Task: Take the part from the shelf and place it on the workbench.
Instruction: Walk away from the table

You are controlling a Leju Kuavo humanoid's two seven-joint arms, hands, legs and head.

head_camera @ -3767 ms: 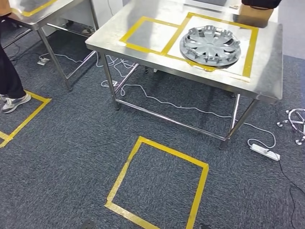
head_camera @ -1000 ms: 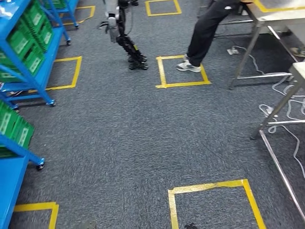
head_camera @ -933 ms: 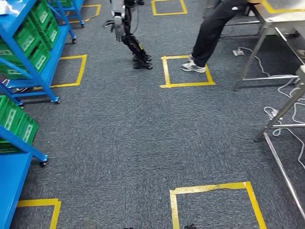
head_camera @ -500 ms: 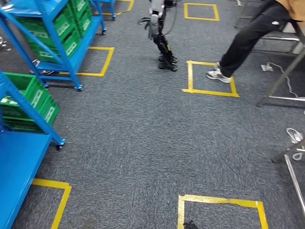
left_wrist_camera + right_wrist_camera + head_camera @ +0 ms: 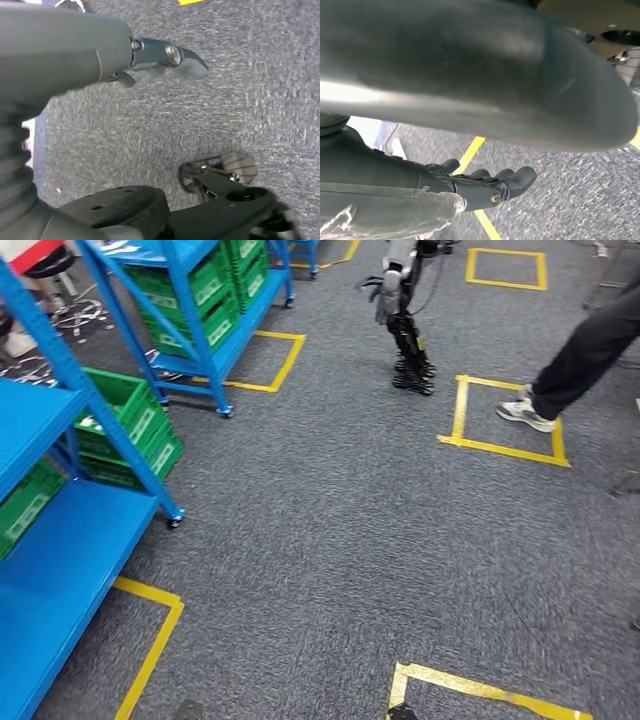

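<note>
A blue shelf rack (image 5: 53, 560) stands close at the left of the head view, its low deck bare and green bins (image 5: 124, 425) on it behind. A second blue rack (image 5: 215, 345) with more green bins (image 5: 207, 295) stands farther back. I cannot pick out the part on either rack. My left hand (image 5: 158, 52) hangs over the grey carpet with its fingers stretched out and nothing in them. In the right wrist view my right hand (image 5: 482, 187) is also empty, fingers extended above the carpet and a yellow tape line.
Another robot (image 5: 404, 315) stands at the back centre. A person's leg (image 5: 585, 355) and shoe (image 5: 521, 412) reach into a yellow tape square (image 5: 460, 415) at the right. More tape marks lie at the lower left (image 5: 151, 645) and bottom (image 5: 483, 690).
The camera has swung left: the workbench with the wheel cover has left the picture, and the blue racks have slid in from the left. The other robot and person shifted right in the picture.
</note>
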